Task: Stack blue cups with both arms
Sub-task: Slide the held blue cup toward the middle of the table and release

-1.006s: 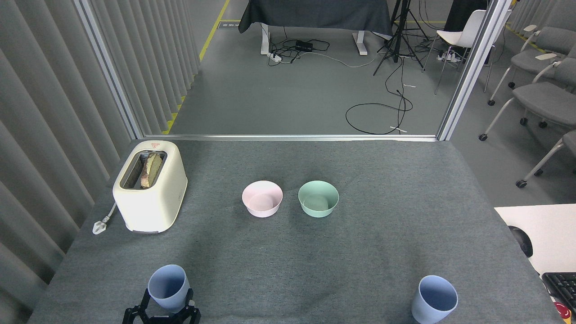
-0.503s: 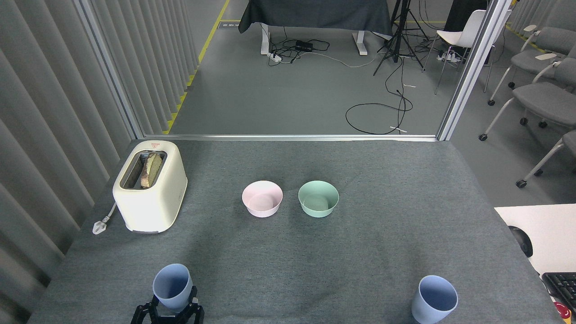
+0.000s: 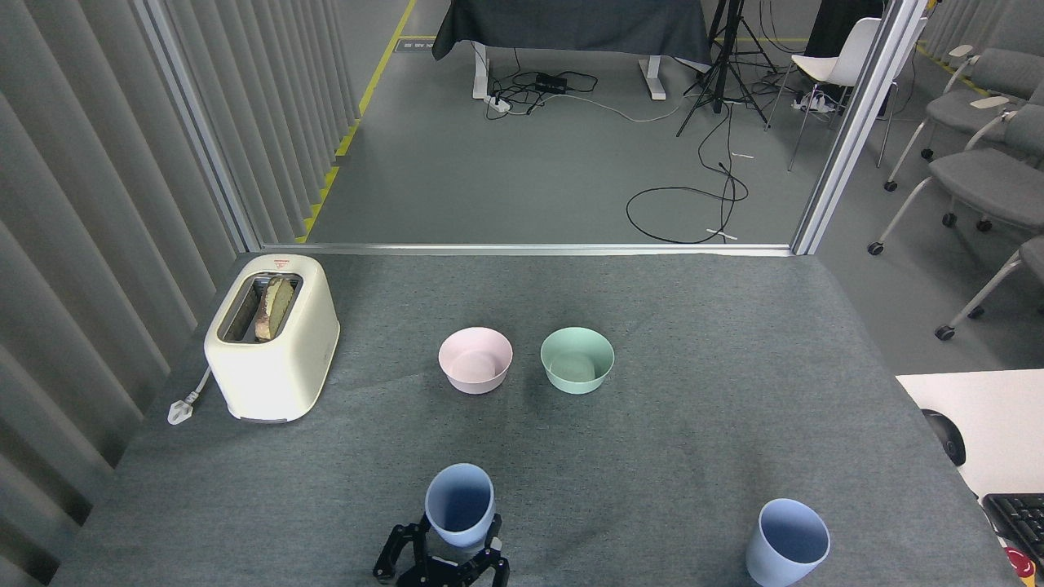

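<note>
Head view shows the left gripper (image 3: 444, 562) at the near edge, its fingers closed around the base of one blue cup (image 3: 460, 504). This held cup is upright with its mouth upward, long axis almost vertical. The second blue cup (image 3: 787, 542) stands alone at the near right, well apart, also mouth up. Right gripper is not visible. Stacking is not yet done. Farther away are the pink bowl (image 3: 475, 359) and the green bowl (image 3: 577, 359).

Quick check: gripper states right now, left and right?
Left gripper: shut on a blue cup, fingers around its base.
Right gripper: not in view.
</note>
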`<act>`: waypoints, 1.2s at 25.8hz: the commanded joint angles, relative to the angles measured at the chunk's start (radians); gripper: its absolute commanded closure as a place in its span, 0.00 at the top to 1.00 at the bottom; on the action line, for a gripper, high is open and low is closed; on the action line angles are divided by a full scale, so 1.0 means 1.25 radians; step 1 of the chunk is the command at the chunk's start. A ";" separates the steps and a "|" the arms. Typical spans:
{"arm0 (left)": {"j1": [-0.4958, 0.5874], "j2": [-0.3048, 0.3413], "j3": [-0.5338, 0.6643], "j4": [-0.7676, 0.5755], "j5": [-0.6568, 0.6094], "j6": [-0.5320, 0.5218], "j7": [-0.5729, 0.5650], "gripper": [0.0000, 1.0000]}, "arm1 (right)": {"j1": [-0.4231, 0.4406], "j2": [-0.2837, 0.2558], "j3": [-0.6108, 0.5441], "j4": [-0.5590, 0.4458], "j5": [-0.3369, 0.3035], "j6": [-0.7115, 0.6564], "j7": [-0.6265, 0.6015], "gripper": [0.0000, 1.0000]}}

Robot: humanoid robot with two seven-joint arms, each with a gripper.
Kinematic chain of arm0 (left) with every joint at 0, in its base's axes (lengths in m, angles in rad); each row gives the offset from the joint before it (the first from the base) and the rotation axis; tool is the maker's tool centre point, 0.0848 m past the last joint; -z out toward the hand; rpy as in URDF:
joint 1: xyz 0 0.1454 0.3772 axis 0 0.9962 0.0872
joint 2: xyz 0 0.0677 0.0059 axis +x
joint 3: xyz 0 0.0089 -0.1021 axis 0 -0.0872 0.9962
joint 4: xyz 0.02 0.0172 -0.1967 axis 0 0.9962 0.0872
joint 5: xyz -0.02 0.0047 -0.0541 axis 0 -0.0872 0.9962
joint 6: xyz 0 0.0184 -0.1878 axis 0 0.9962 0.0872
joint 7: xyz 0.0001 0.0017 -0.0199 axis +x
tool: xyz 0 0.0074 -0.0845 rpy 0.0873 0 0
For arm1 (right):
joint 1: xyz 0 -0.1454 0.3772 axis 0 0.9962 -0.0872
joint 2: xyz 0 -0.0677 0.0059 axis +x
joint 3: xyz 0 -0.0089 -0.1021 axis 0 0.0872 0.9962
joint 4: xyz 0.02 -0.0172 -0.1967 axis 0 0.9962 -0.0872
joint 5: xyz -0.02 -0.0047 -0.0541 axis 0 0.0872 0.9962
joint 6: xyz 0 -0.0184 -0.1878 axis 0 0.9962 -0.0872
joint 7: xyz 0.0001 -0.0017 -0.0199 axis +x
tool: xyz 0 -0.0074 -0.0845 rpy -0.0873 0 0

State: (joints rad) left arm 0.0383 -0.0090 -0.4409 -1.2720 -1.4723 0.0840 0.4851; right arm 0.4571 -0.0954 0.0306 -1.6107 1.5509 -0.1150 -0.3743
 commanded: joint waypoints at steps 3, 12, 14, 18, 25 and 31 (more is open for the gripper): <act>-0.058 -0.074 -0.051 0.100 -0.036 0.000 0.000 0.58 | 0.000 -0.001 -0.001 0.000 0.000 0.000 0.002 1.00; -0.082 -0.064 -0.052 0.173 -0.038 0.003 0.005 0.58 | 0.000 -0.001 0.000 0.000 0.000 0.000 0.001 1.00; -0.082 -0.064 -0.052 0.177 -0.038 0.010 0.006 0.58 | 0.000 0.000 0.000 0.002 0.000 0.000 0.001 1.00; -0.081 -0.063 -0.053 0.178 -0.040 0.017 0.007 0.62 | 0.000 0.000 0.000 0.005 0.000 0.000 0.000 1.00; -0.080 -0.063 -0.053 0.187 -0.037 0.009 0.012 1.00 | 0.000 0.000 -0.001 0.005 0.000 0.000 0.000 1.00; -0.072 -0.062 -0.065 0.179 -0.037 0.005 0.012 1.00 | 0.000 0.000 -0.001 0.009 -0.001 0.001 0.000 1.00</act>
State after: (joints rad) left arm -0.0548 -0.0863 -0.5131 -1.0462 -1.5188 0.0913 0.5004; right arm 0.4571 -0.0951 0.0293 -1.6028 1.5500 -0.1150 -0.3753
